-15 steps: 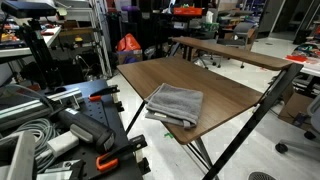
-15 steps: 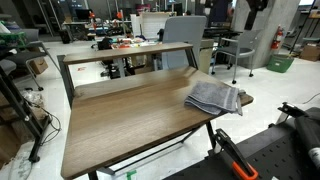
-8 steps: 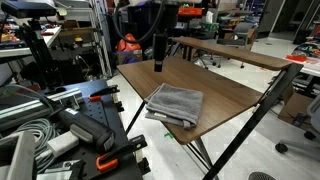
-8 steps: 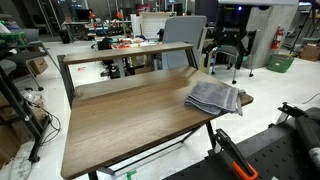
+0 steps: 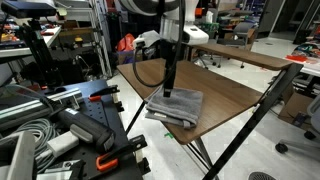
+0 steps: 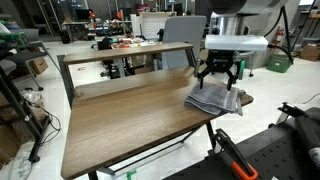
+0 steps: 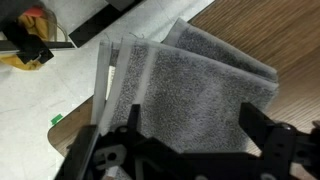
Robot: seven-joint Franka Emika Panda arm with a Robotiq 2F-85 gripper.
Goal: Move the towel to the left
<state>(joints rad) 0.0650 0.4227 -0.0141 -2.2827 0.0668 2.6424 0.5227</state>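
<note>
The towel point(image 5: 178, 106) is a grey folded cloth lying at a corner of the brown table point(image 5: 225, 92). It also shows in an exterior view point(image 6: 214, 100) on the table point(image 6: 130, 110). My gripper point(image 5: 168, 91) hangs just above the towel with its fingers pointing down, and it appears in both exterior views point(image 6: 218, 79). In the wrist view the towel point(image 7: 200, 65) fills the middle of the frame. The gripper's point(image 7: 190, 115) two black fingers are spread wide apart over it. The gripper is open and empty.
A raised brown shelf point(image 5: 232, 50) stands at the back of the table. Black equipment, cables and an orange clamp point(image 5: 105, 160) crowd the black workbench beside the towel's corner. Black gear point(image 6: 270, 150) sits beyond that table edge. A yellow and red tool point(image 7: 25, 45) lies on the floor.
The arm has come into view from above and dropped down over the towel. The towel has not moved.
</note>
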